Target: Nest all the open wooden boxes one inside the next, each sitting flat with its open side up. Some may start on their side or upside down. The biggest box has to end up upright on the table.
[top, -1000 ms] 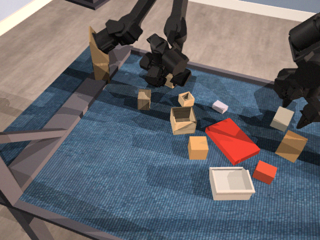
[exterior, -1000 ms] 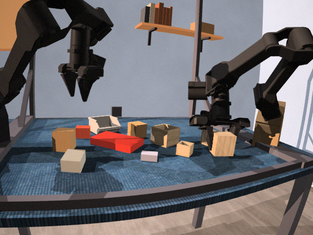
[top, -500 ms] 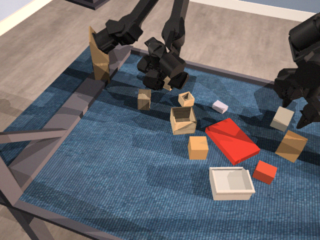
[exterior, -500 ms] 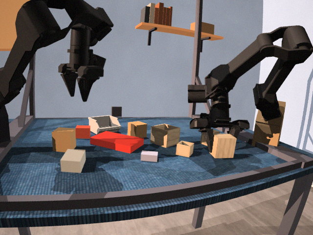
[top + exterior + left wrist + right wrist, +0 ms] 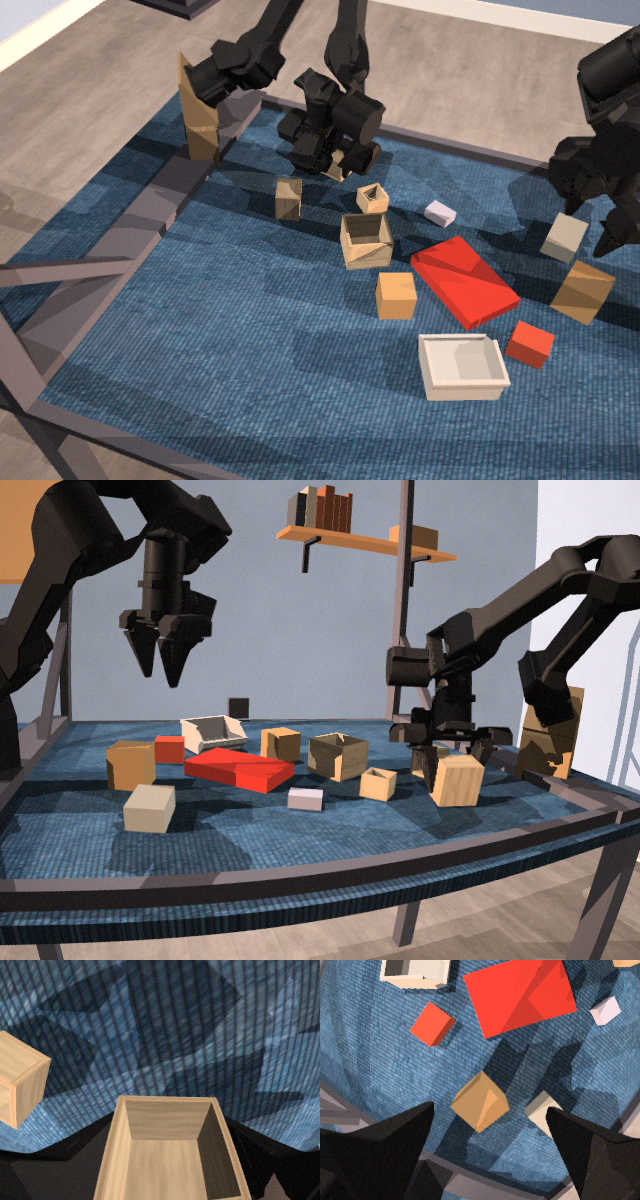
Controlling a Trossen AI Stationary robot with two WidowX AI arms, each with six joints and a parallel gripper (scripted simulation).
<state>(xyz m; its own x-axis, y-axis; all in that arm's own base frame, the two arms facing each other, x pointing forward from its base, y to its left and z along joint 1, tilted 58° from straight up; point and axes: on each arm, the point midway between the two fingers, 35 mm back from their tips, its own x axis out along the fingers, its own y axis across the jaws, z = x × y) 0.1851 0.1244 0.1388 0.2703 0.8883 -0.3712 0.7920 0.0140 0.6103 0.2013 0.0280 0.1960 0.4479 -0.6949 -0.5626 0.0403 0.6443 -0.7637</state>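
From above, the left fingers (image 5: 364, 157) (image 5: 428, 769) hide most of the gripped box (image 5: 337, 169) (image 5: 458, 781) (image 5: 165, 1170); its near end runs off the left wrist picture. There, another box (image 5: 30, 1090) is cut by the left edge. Outside, the sideways box (image 5: 288, 200) (image 5: 416, 763) is half hidden. In the right wrist view, the right fingers (image 5: 617, 232) (image 5: 174, 660) cover part of the pale block (image 5: 564, 237) (image 5: 148, 808) (image 5: 540, 1111), and the top edge crops the tray (image 5: 462, 390) (image 5: 193, 735) (image 5: 412, 982).
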